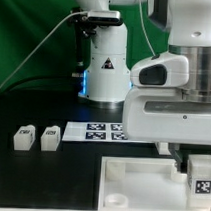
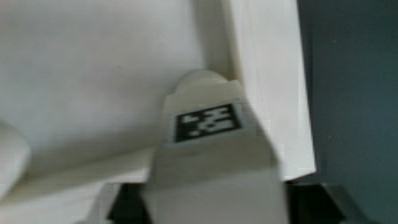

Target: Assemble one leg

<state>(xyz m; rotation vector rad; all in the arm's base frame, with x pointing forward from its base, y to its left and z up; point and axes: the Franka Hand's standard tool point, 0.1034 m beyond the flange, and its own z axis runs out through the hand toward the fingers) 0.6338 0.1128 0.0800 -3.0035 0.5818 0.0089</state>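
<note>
**Leg standing in the panel's corner**

The pincer [image 1: 195, 168] is closing on the leg [image 1: 201, 177], at the exterior view's near right, above the white panel [image 1: 139, 185] lying on the table [image 1: 39, 180]. In the wrist view the leg [image 2: 208, 125] stands on the panel [image 2: 89, 80] beside its raised edge. To do this well, I judge the leg should be kept upright and turned in the corner hole; the hole itself is hidden. Two spare legs [image 1: 37, 138] sit close together at far left, near the marker board [image 1: 100, 129]. No containers are present.
</note>
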